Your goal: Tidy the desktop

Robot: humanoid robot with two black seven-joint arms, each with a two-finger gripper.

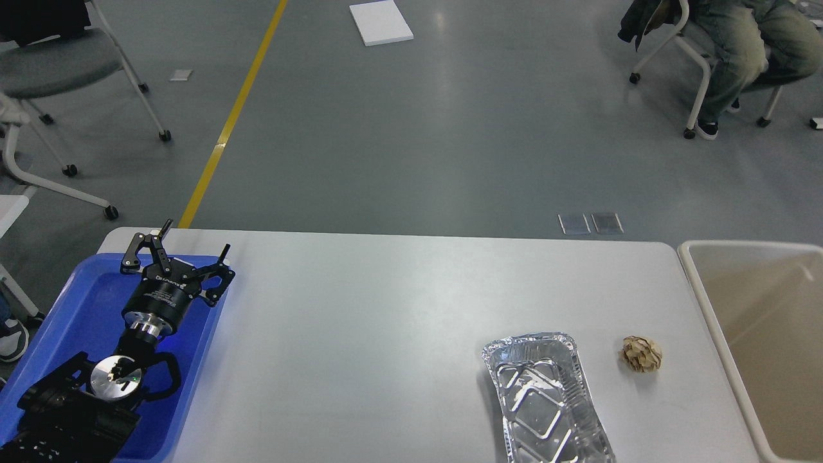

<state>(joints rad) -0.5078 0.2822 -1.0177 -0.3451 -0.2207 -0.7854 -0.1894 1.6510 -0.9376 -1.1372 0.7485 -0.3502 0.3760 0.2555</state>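
Observation:
The desktop (386, 321) is a wide white-grey tabletop. A silver foil tray (543, 402) lies on it at the front right. A crumpled brown paper ball (642, 354) lies just right of the foil tray. My left gripper (193, 241) is open and empty, raised over the far end of the blue plastic tray (83, 308) at the left. My right arm is out of view.
A beige bin (759, 334) stands against the desktop's right edge. Chairs (58, 71) and a seated person (739, 38) are on the floor beyond the desktop.

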